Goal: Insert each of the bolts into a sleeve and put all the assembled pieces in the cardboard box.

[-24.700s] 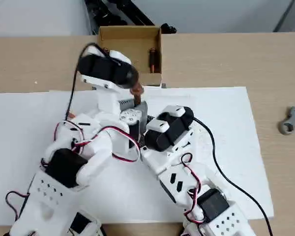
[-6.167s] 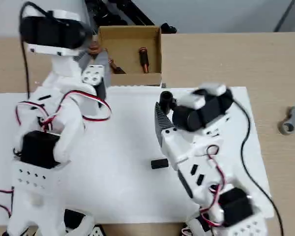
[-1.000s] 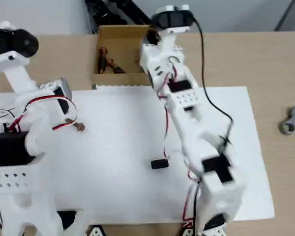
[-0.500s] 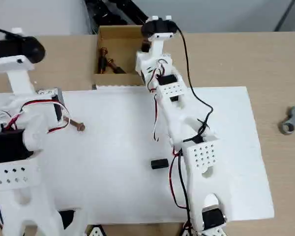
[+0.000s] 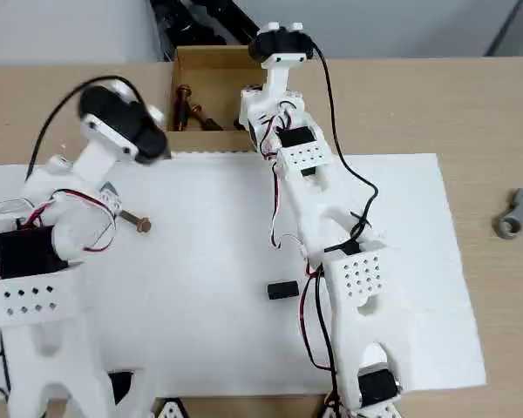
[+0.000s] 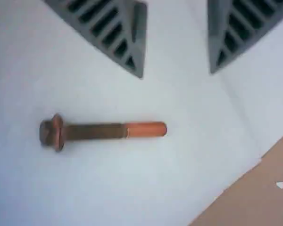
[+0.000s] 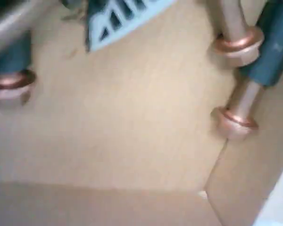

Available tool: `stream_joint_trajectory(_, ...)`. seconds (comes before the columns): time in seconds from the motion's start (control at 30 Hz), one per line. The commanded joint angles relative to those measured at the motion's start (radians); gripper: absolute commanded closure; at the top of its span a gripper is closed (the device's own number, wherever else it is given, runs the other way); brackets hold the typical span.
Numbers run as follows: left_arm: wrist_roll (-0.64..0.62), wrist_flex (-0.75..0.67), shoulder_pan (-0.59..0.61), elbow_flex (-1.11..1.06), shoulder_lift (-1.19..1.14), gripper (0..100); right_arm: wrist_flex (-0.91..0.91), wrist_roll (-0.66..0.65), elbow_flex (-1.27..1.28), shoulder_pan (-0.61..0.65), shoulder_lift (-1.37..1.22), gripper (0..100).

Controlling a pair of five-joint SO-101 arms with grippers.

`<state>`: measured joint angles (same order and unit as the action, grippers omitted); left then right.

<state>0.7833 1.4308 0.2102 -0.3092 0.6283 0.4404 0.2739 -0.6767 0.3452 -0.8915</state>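
Copper bolt (image 6: 104,132) (tip brighter), brown cardboard box (image 5: 218,65), white sheet (image 5: 209,261), blk sleeve (image 5: 282,290)

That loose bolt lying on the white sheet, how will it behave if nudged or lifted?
The bolt looks like rigid metal, so probably stiff and dense. Its round shank may roll when nudged, though the flanged head should curve its path.

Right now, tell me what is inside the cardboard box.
Assembled bolts in dark sleeves lie on the cardboard box floor; the right wrist view shows three copper heads. From above, the right arm covers the box's right part.
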Motion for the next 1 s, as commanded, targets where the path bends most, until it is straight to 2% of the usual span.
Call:
stream_joint_trajectory(0.0,0.094,0.060,0.008,0.015,-0.066,92,0.073,0.011,-0.055,-0.010,0.077,76.8)
stream_joint_trajectory(0.17,0.141,0.115,0.034,0.088,-0.305,92,0.239,0.066,-0.055,-0.024,0.174,76.6)
stream_joint_trajectory(0.5,0.338,0.117,0.035,0.300,-0.718,92,0.667,0.060,-0.055,-0.107,0.389,76.5)
stream_joint_trajectory(0.63,0.404,0.117,0.032,0.389,-0.836,92,0.805,0.011,-0.055,-0.119,0.455,76.5)
stream_joint_trajectory(0.83,0.577,0.120,0.038,0.470,-0.957,92,0.914,0.011,-0.055,-0.113,0.524,76.5)
stream_joint_trajectory(0.97,0.683,0.203,0.038,0.539,-1.011,92,0.938,0.011,-0.055,-0.113,0.539,76.5)
